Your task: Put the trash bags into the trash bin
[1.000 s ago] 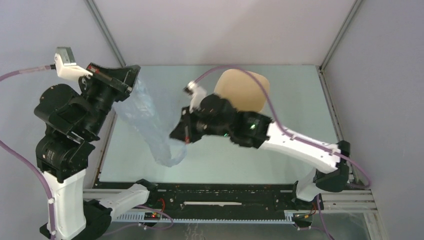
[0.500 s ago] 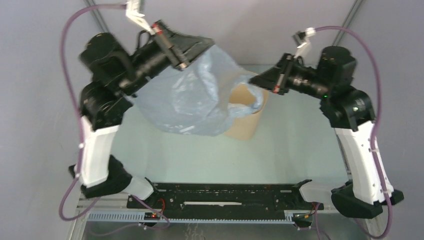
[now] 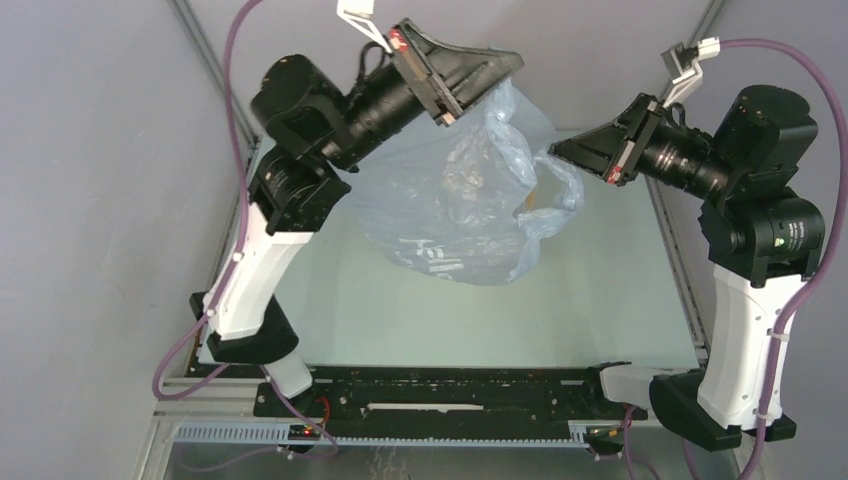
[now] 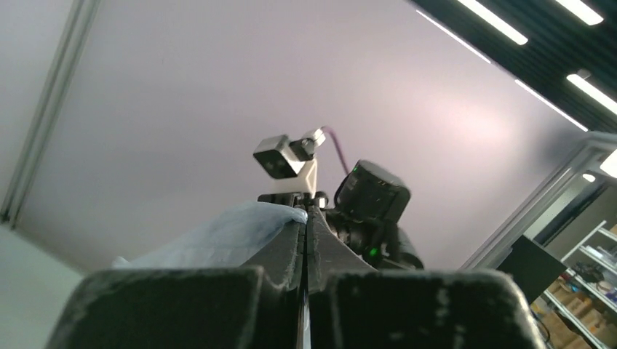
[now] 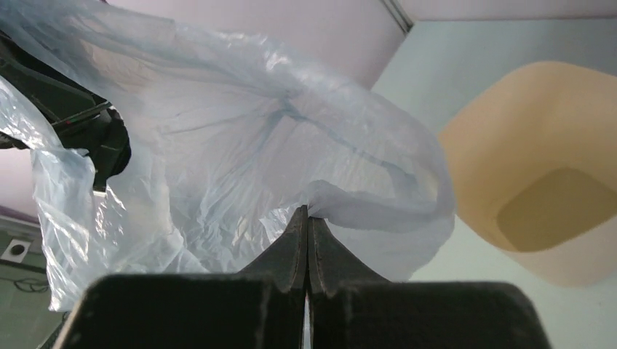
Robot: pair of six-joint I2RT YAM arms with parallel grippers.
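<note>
The pale-blue translucent trash bag (image 3: 455,205) hangs high above the table, stretched between both grippers. My left gripper (image 3: 510,62) is shut on the bag's upper edge; the bag (image 4: 218,236) shows beside its tips (image 4: 306,211) in the left wrist view. My right gripper (image 3: 555,152) is shut on a handle loop of the bag (image 5: 218,160), pinched at its tips (image 5: 307,211). The beige trash bin (image 5: 538,174) stands on the table below and to the right in the right wrist view. In the top view the bag hides nearly all of the bin; a beige sliver (image 3: 527,203) shows through.
The pale green table (image 3: 330,300) is enclosed by grey walls with metal frame posts (image 3: 205,50). A black rail (image 3: 440,390) runs along the near edge between the arm bases. The right arm (image 4: 371,203) shows in the left wrist view.
Both arms have risen and carried the bag rightward. The bag now hangs over the bin and covers it in the top view, stretched between the grippers.
</note>
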